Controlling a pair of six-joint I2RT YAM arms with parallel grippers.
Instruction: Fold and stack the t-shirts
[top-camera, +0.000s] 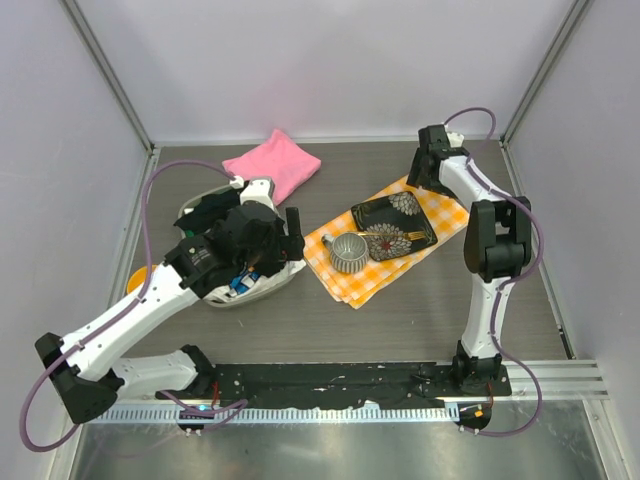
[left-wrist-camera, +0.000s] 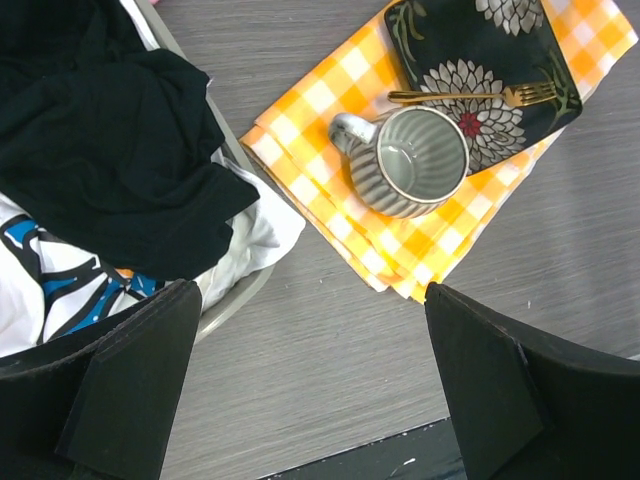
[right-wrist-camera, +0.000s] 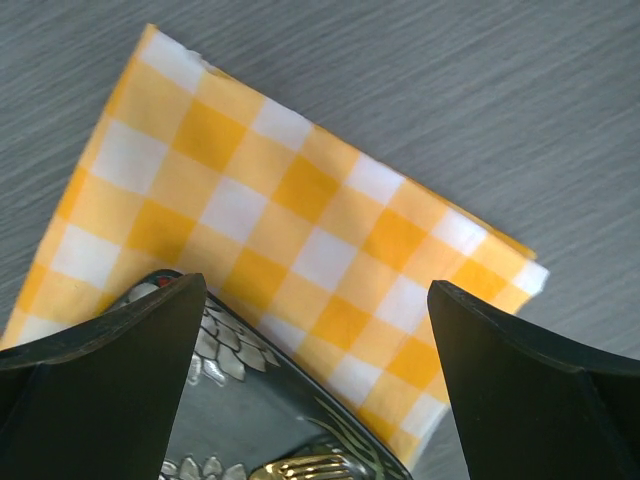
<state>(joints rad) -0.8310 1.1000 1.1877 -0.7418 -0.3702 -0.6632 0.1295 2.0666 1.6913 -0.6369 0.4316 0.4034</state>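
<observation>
A folded bright pink t-shirt (top-camera: 272, 165) lies on the table at the back left. A crumpled black t-shirt (left-wrist-camera: 110, 150) lies in an oval basket (left-wrist-camera: 243, 288) on top of a white shirt with a blue print (left-wrist-camera: 60, 285). In the top view my left arm covers most of the black shirt (top-camera: 207, 213). My left gripper (top-camera: 291, 238) is open and empty above the bare table, just right of the basket; its jaws stand wide apart in the left wrist view (left-wrist-camera: 310, 400). My right gripper (top-camera: 420, 176) is open and empty above the far corner of the checked cloth (right-wrist-camera: 300, 230).
The orange-and-white checked cloth (top-camera: 385, 265) lies mid-table. On it are a black flowered tray (top-camera: 393, 228) with a gold fork (left-wrist-camera: 470, 97) and a grey ribbed mug (top-camera: 349, 252). Walls close in the back and both sides.
</observation>
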